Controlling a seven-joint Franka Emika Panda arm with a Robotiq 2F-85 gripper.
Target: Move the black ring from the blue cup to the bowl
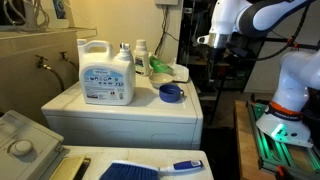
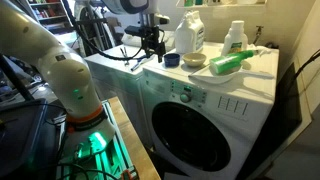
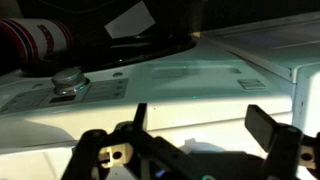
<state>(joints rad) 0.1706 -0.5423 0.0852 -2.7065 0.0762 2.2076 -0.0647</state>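
One black two-finger pincer [image 3: 200,128] on the white arm, fingers spread wide with nothing between them (clear in the wrist view, along the bottom edge). In an exterior view the pincer [image 2: 152,45] hangs at upper centre, just left of the small bright-blue cup with a side handle [image 2: 172,60] and higher than it, not touching. In the other angle the pincer [image 1: 213,44] is at upper right, past the right edge of the white washing-machine top surface [image 1: 130,108].

The blue cup [image 1: 170,93] stands upright near the right front of that surface. The black ring is too small to make out in any view (the cup's inside just looks dark). The wide shallow off-white bowl [image 2: 195,62] sits just right of the cup, near it; whether they touch I cannot tell.

A long green plastic object [image 2: 228,63] lies right of the bowl. A big white detergent jug with a blue label [image 1: 107,72] stands at centre left. A blue-handled brush [image 1: 150,168] lies at bottom centre, lower down. The wrist view shows a round grey knob [image 3: 67,78] on a pale panel at left.
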